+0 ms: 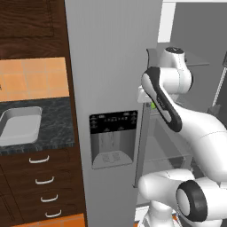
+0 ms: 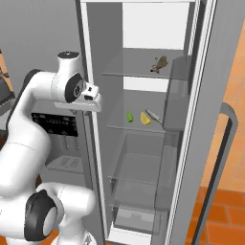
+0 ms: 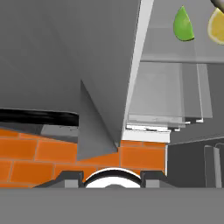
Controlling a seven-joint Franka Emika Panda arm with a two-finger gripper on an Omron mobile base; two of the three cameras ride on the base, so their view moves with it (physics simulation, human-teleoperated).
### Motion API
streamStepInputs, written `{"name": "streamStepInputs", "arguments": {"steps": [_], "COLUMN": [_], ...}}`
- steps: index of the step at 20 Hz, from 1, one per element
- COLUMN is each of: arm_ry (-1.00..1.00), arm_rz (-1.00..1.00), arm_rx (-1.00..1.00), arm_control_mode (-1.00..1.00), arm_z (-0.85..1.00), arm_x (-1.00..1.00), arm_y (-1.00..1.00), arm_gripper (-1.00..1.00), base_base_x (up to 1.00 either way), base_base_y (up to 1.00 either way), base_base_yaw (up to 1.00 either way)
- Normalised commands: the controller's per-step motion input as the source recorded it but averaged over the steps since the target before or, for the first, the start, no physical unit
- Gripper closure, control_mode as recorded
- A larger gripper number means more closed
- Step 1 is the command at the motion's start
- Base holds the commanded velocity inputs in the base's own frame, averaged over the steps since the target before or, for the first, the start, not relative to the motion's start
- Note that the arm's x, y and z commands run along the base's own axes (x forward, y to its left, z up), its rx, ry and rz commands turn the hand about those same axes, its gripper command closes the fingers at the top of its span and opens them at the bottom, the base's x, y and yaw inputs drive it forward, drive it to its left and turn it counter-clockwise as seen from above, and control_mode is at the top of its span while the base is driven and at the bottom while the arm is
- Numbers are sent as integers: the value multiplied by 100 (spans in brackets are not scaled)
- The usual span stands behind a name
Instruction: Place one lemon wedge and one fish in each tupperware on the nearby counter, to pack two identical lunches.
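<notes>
The white arm [image 2: 33, 139] rises from the base, its hand [image 2: 91, 98] level with the fridge's [image 2: 143, 119] middle shelf [image 2: 139, 128]. I cannot tell whether the pincer is released or clenched; nothing sits between its tips. On that shelf, at three o'clock from the hand, lie a green wedge [image 2: 129, 116], a yellow lemon wedge [image 2: 145, 118] and a slim silver fish [image 2: 153, 115]; in the hand view the green wedge [image 3: 183, 24] sits at one o'clock. A brown fish [image 2: 160, 63] rests on the shelf above. The black speckled counter [image 1: 55, 122] with a tupperware on it lies at nine o'clock in the left base view.
</notes>
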Motion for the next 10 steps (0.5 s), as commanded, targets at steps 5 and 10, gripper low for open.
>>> {"name": "streamStepInputs", "arguments": {"steps": [5, 10], "arm_ry": [-11, -25], "arm_rz": [-1, 0], "arm_rx": [3, 0], "arm_control_mode": [-100, -100], "arm_z": [-20, -53], "arm_x": [-22, -2], "arm_y": [-50, -70], "arm_gripper": [-100, -100], "base_base_x": [0, 0], "base_base_y": [0, 0], "base_base_yaw": [0, 0]}}
